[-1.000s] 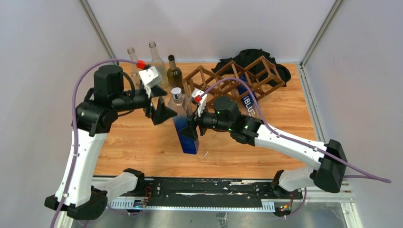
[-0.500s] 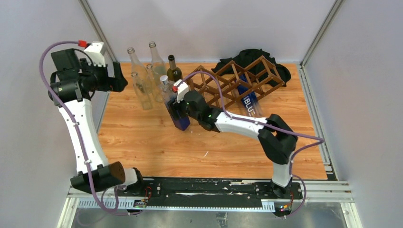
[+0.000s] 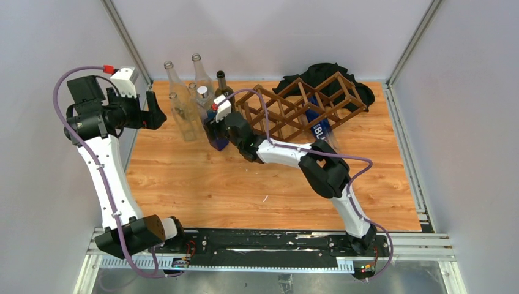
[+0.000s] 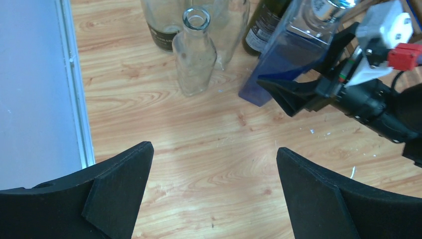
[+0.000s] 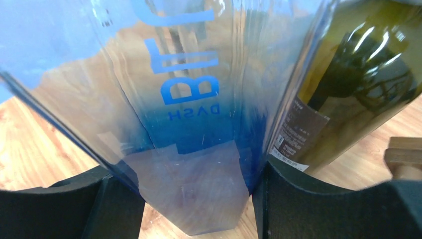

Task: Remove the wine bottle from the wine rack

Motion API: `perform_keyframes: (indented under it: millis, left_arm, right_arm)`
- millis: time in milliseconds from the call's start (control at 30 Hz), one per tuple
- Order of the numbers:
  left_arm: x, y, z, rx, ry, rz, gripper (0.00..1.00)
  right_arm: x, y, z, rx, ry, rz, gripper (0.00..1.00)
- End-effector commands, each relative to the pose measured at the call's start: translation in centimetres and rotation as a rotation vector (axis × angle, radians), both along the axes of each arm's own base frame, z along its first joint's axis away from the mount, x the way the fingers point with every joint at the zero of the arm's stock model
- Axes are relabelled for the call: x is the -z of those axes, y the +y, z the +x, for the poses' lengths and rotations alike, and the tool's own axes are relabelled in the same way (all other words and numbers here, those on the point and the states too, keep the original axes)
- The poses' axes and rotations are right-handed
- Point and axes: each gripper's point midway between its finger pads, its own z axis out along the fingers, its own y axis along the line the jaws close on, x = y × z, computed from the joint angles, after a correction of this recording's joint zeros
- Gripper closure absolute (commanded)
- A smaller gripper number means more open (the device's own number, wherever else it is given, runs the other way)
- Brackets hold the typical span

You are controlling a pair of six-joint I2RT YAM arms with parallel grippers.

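The wine bottle (image 3: 215,136), square blue glass with a clear top and silver cap, stands about upright just left of the wine rack (image 3: 287,113). My right gripper (image 3: 218,130) is shut on its body; in the right wrist view both black fingers (image 5: 278,199) press the wine bottle (image 5: 189,149) about halfway up. I cannot tell whether the base touches the table. The left wrist view shows the wine bottle (image 4: 291,55) and the right gripper (image 4: 298,92) from the side. My left gripper (image 3: 153,110) hangs open and empty at the far left, its fingers (image 4: 119,184) wide apart over bare wood.
Several empty bottles stand right beside the held one: clear ones (image 3: 182,116), (image 4: 195,55) and a dark green one (image 3: 224,92), (image 5: 348,84) against the right finger. Another blue bottle (image 3: 318,127) lies in the rack. A black cloth (image 3: 327,75) sits behind it. A wall runs along the left (image 4: 35,89).
The right arm has carried the blue bottle back and left, in among the standing bottles. The left arm swung away to the far left, then held there.
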Motion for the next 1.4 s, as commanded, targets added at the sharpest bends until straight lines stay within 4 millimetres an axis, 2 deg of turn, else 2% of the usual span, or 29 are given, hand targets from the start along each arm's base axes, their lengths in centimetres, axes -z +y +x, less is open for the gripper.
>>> perform_keyframes:
  millis: [0,200,267,333,400,433,633,800,967,1033,1167,1267,1367]
  left_arm:
    - [0.3,-0.5,-0.2,0.039,-0.005,-0.011,0.00]
    - [0.2,-0.9,-0.3,0.054,-0.013,-0.021,0.00]
    - [0.5,-1.0,-0.4,0.058,-0.007,-0.025,0.00]
    - [0.7,-1.1,-0.6,0.062,-0.003,-0.030,0.00]
    - [0.8,-1.3,-0.8,0.066,-0.005,-0.031,0.00]
    - [0.7,-1.3,-0.8,0.065,-0.006,-0.031,0.00]
    - [-0.5,-2.4,-1.5,0.083,-0.040,-0.067,0.00]
    - [-0.2,-2.6,-1.6,0.075,-0.028,-0.084,0.00]
    - [-0.6,-2.8,-2.4,0.074,-0.052,-0.059,0.00]
    - [-0.6,-2.9,-2.7,0.073,-0.053,-0.062,0.00]
    - [-0.2,-3.4,-2.8,0.089,-0.045,-0.087,0.00]
    - [0.3,-3.7,-2.7,0.104,-0.033,-0.109,0.00]
    - [0.7,-3.7,-2.6,0.109,-0.021,-0.116,0.00]
  right_arm:
    - [-7.9,0.6,1.7,0.035,-0.163,0.205,1.00]
    - [-5.9,0.5,1.8,0.044,-0.136,0.197,1.00]
    - [-5.9,0.5,1.5,0.033,-0.127,0.197,0.95]
    - [-6.4,0.4,1.0,0.020,-0.113,0.206,0.67]
    - [-6.9,0.1,0.5,0.008,-0.093,0.207,0.22]
    - [-6.9,0.0,0.2,0.003,-0.080,0.201,0.14]
    - [-7.9,-1.8,-1.2,-0.004,-0.049,0.173,0.09]
    - [-8.6,-3.7,-2.5,0.002,-0.021,0.126,0.06]
    - [-9.7,-8.1,-4.9,0.044,0.010,0.076,0.05]
    - [-8.9,-11.1,-5.9,0.099,0.076,-0.018,0.04]
    - [-8.5,-18.4,-7.7,0.210,0.197,-0.133,0.02]
    - [-8.0,-24.8,-8.9,0.291,0.279,-0.141,0.01]
    - [-6.7,-30.3,-9.9,0.372,0.365,-0.101,0.01]
